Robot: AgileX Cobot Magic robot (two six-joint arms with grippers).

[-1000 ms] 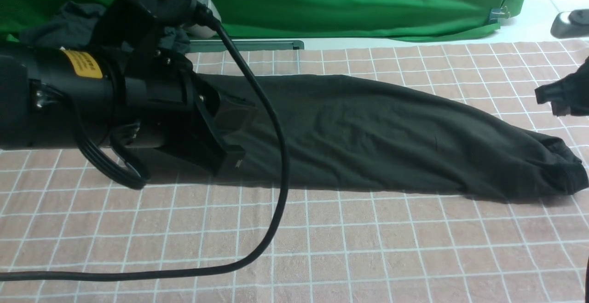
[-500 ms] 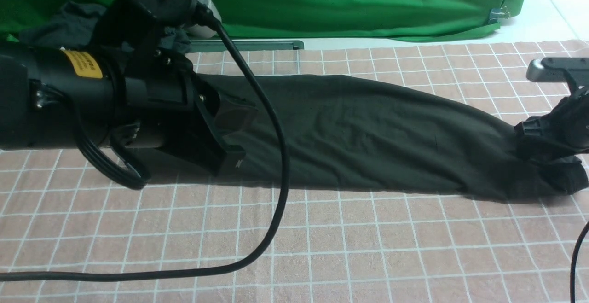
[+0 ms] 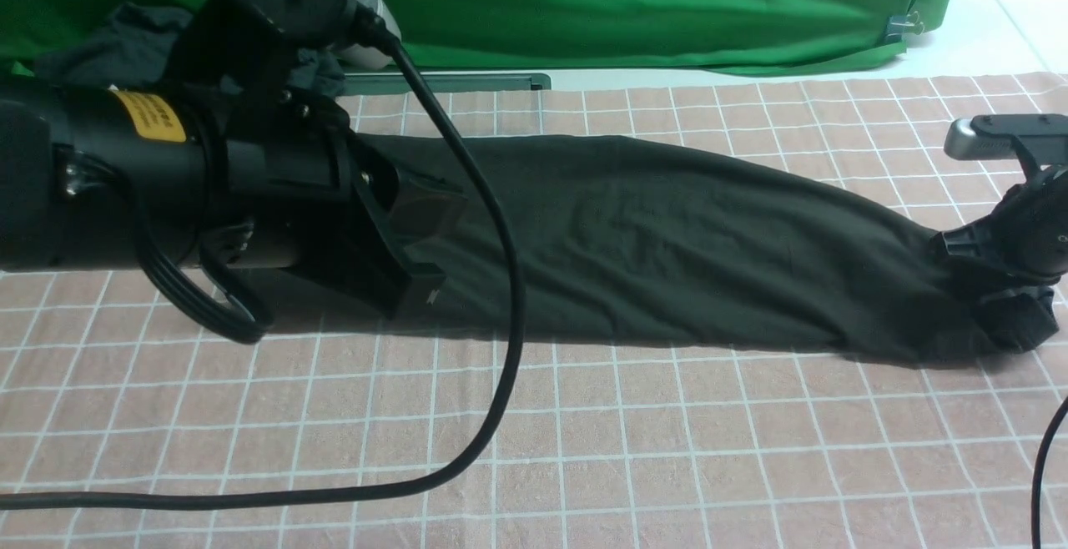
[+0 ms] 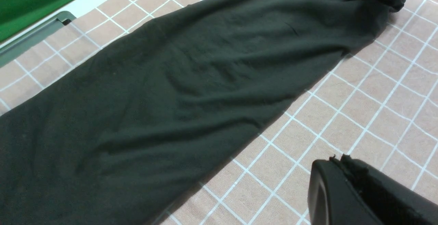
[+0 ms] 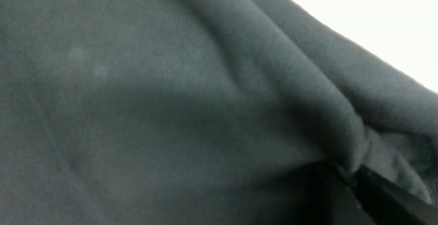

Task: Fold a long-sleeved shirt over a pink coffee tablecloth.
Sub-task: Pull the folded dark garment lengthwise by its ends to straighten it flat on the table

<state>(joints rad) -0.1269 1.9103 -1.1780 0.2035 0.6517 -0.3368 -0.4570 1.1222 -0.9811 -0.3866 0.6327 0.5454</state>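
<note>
The long-sleeved shirt [image 3: 667, 240] lies as a long black strip across the pink coffee tablecloth [image 3: 667, 449], running left to right. My right gripper [image 3: 997, 294] sits at the strip's right end, shut on a bunched fold of the fabric; in the right wrist view the shirt [image 5: 137, 81] fills the frame and a ridge is pinched in the right gripper [image 5: 356, 175]. My left gripper [image 3: 421, 286] is over the strip's left end, shut, with nothing seen between its jaws. The left wrist view shows the left gripper [image 4: 337, 161] above the tablecloth [image 4: 376, 98] beside the shirt [image 4: 171, 81].
A green backdrop cloth [image 3: 626, 7] hangs behind the table. Dark-grey garments [image 3: 125, 40] are bunched at the back left behind my left arm. A black cable [image 3: 505, 324] loops over the shirt and the front of the tablecloth. A grey bar [image 3: 450, 82] lies along the back edge.
My right gripper came in from the right edge, dropped onto the shirt's right end and shut on it, bunching that end slightly. The left arm has not moved.
</note>
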